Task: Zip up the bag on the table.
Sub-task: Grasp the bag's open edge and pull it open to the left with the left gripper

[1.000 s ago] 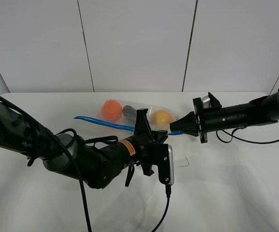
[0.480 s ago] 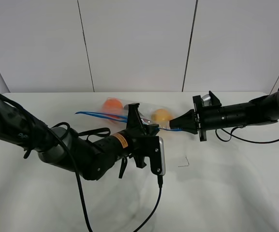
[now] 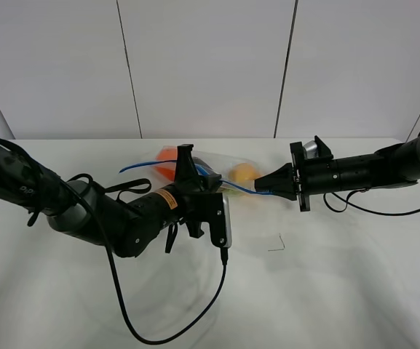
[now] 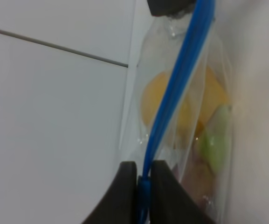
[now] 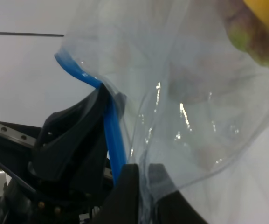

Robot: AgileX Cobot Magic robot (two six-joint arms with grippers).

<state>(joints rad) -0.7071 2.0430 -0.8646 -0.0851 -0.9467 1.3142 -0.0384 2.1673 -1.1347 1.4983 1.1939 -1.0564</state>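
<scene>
Jaws of the left gripper (image 4: pixel 142 184) pressed together on the blue zipper strip (image 4: pixel 176 88) of the clear floppy plastic zip bag (image 3: pixel 235 171). Jaws of the right gripper (image 5: pixel 142 179) pinch the bag's right end. Strip's long axis runs left–right between them. Free run of strip lies left of the left jaws; left arm nearer. Bag sits mid-far on the plain white matte table (image 3: pixel 341 276).
</scene>
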